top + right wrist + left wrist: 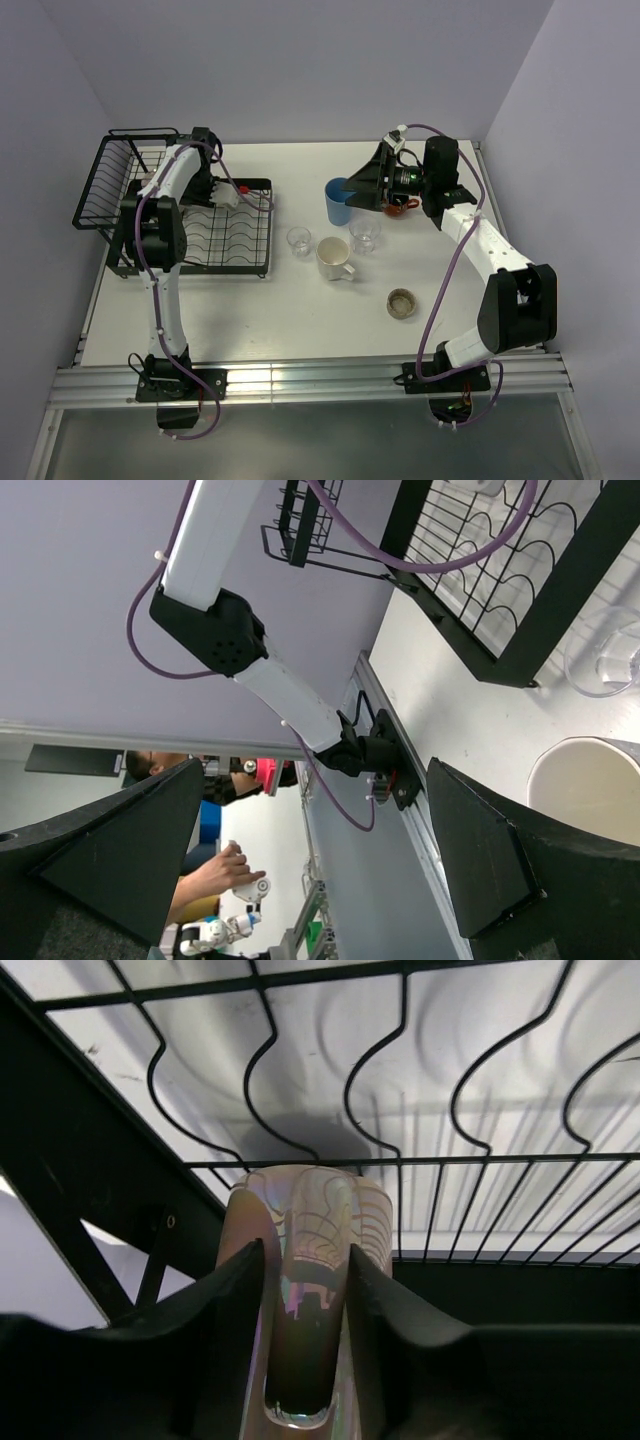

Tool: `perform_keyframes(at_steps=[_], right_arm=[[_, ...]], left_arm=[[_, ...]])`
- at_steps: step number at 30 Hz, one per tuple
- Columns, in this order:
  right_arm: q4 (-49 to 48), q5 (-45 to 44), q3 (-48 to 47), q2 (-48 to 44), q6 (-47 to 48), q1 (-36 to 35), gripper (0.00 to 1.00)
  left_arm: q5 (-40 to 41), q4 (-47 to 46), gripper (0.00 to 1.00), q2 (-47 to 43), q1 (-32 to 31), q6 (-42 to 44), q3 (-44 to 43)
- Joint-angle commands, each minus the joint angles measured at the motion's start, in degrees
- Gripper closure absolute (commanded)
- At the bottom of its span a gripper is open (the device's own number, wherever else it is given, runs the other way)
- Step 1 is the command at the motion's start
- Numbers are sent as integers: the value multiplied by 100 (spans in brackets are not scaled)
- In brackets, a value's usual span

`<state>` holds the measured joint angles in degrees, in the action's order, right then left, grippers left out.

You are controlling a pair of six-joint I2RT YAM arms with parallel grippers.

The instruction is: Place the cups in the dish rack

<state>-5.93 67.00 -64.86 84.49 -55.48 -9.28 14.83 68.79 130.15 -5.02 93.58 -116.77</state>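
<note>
a pearly pink mug (320,1220) is being released from the left jaws over the black wire rack (400,1160) for loading; right jaws are held wide, empty.

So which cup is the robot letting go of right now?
The shiny pinkish mug. The left gripper is letting go of it over the dish rack; every other cup stands free on the table.

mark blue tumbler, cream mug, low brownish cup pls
blue tumbler (338,208), top external view, outer side wall.
cream mug (332,252), top external view, inside of its opening.
low brownish cup (402,303), top external view, centre of its mouth.
</note>
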Motion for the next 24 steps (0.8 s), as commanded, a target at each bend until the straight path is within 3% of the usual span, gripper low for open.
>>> perform_keyframes(at_steps=[1, 10, 18, 24], right_arm=[[-312, 111, 70, -46, -50, -13, 0], [-338, 120, 79, -73, -59, -13, 0], [-347, 111, 79, -125, -77, -13, 0], [-347, 120, 88, -161, -68, -13, 0]], left_arm=[[195, -112, 55, -51, 36, 160, -162], [257, -182, 38, -130, 27, 178, -153], [143, -305, 34, -586, -183, 248, 268], [90, -314, 24, -640, -447, 187, 260]])
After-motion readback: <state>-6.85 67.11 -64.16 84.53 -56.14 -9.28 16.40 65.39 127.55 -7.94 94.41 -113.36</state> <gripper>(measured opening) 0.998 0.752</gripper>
